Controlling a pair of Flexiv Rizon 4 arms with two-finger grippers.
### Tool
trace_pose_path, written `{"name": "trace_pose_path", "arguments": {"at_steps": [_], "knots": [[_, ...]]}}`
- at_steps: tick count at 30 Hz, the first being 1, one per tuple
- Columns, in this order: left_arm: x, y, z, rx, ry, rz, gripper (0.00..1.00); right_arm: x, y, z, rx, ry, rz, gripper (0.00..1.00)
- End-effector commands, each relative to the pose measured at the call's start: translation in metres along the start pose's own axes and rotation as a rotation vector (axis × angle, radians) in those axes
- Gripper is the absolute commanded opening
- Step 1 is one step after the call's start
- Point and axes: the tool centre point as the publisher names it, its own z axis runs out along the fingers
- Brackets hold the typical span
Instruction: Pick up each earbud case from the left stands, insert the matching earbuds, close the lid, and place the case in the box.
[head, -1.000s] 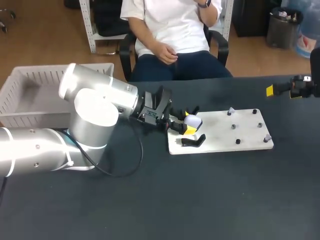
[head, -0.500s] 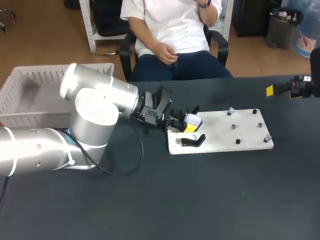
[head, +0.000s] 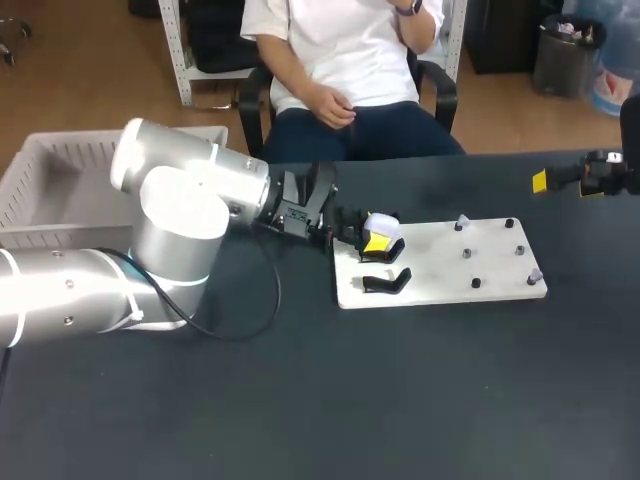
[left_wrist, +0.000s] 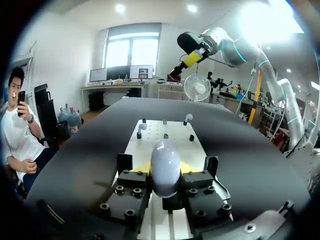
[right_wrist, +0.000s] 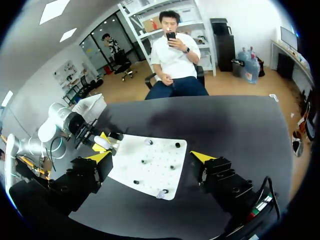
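Observation:
The white earbud case (head: 383, 224) is held just above the left end of the white board (head: 440, 268), with my left gripper (head: 377, 243) shut on it. In the left wrist view the rounded case (left_wrist: 165, 165) sits clamped between the yellow tips of my left gripper (left_wrist: 165, 171). An empty black stand (head: 386, 282) lies on the board's near left corner. Two small pale earbuds (head: 462, 221) (head: 535, 275) sit on pegs at the board's right half. My right gripper (right_wrist: 150, 158) hangs open and empty, high over the table's far right edge.
A white slatted basket (head: 60, 185) stands at the table's far left, behind my left arm. Several short black pegs (head: 467, 253) stick up from the board. The dark tabletop (head: 400, 400) spreads in front of the board.
My left gripper narrowed onto the case, then raised it a little off its stand and drew back slightly. The right arm kept still.

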Motion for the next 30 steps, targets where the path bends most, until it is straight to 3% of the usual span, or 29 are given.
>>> {"name": "trace_pose_path", "arguments": {"at_steps": [1, 9, 14, 23, 30], "knots": [[-0.007, -0.009, -0.017, -0.019, -0.004, 0.018, 0.00, 0.000, 0.000, 0.000, 0.001, 0.000, 0.000, 1.00], [-0.027, -0.006, -0.024, -0.034, 0.010, 0.065, 0.00, 0.000, 0.000, 0.000, 0.001, 0.000, 0.000, 1.00], [-0.045, -0.004, -0.018, -0.099, 0.024, 0.078, 0.00, 0.000, 0.000, 0.000, 0.001, 0.000, 0.000, 1.00], [-0.072, 0.005, -0.008, -0.127, 0.045, 0.125, 0.00, 0.003, 0.040, 0.030, -0.036, 0.095, -0.086, 1.00], [-0.088, 0.011, 0.002, -0.124, 0.054, 0.174, 0.00, 0.006, 0.061, 0.044, -0.099, 0.090, -0.092, 1.00]]}}
